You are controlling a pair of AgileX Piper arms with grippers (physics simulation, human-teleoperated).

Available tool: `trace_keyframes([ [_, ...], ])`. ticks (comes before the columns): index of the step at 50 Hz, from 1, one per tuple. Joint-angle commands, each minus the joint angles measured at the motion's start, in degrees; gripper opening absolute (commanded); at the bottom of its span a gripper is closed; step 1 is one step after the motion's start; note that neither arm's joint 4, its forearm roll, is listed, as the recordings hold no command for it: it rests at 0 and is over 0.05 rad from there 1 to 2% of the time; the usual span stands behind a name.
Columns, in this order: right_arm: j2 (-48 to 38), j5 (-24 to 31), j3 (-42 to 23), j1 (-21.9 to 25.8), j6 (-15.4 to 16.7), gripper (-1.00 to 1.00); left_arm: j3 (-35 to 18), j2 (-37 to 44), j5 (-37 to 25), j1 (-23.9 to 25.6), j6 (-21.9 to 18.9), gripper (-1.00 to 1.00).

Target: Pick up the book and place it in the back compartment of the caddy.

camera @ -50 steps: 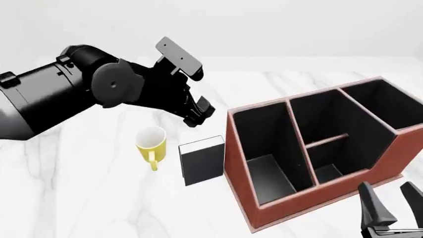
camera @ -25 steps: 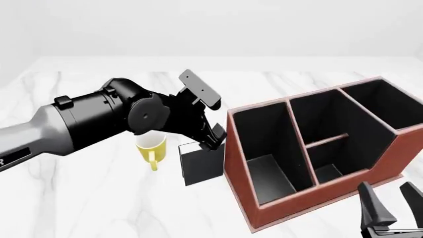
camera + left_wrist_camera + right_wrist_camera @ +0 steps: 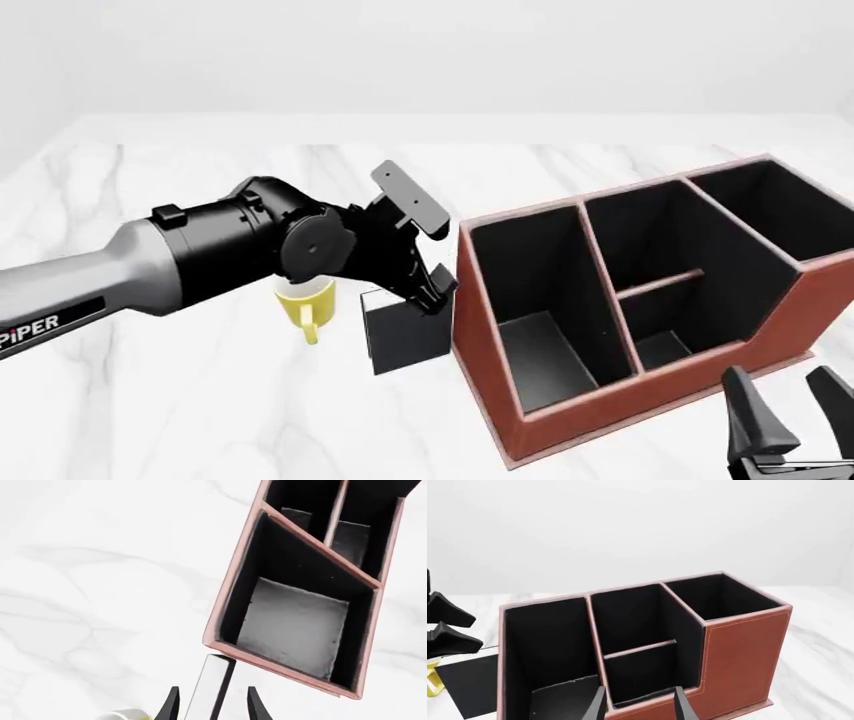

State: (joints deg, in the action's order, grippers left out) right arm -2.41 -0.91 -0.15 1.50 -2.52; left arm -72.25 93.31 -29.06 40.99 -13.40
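Note:
The black book point(image 3: 407, 338) stands upright on the table, just left of the reddish-brown caddy point(image 3: 483, 330) and right of the yellow mug point(image 3: 307, 300). My left gripper point(image 3: 427, 295) is open at the book's top. In the left wrist view the gripper point(image 3: 213, 690) has a finger on each side of the book's white page edges point(image 3: 212, 680), with small gaps. The back compartment point(image 3: 650, 238) is the farther cell of the middle pair, behind the low divider point(image 3: 661, 283). My right gripper point(image 3: 790, 410) is open and empty in front of the caddy's near corner.
The caddy's long cell point(image 3: 534, 300) lies closest to the book, and the tall end cell point(image 3: 774, 205) is at the far right. The right wrist view shows the caddy point(image 3: 740, 645), the book point(image 3: 474, 682) and the left gripper's fingers point(image 3: 447, 625).
My left arm has swung down and to the right from above the mug. Its open fingers have settled around the top of the book. The right arm has not moved.

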Motion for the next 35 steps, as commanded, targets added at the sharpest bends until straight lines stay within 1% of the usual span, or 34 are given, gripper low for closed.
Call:
trace_keyframes([
  [1,-0.07,-0.07,0.01,0.07,-0.06,1.0,2.41,1.75,3.04,0.83,0.54,1.0],
  [10,-0.17,-0.14,0.0,0.09,-0.07,1.0,4.99,3.11,5.37,-0.12,1.06,1.0],
  [18,-0.15,-0.1,0.0,0.08,-0.03,1.0,4.97,3.91,5.8,-1.65,0.0,1.0],
  [35,-0.11,-0.02,0.0,0.1,-0.24,1.0,7.35,6.54,9.47,-0.14,0.85,1.0],
])
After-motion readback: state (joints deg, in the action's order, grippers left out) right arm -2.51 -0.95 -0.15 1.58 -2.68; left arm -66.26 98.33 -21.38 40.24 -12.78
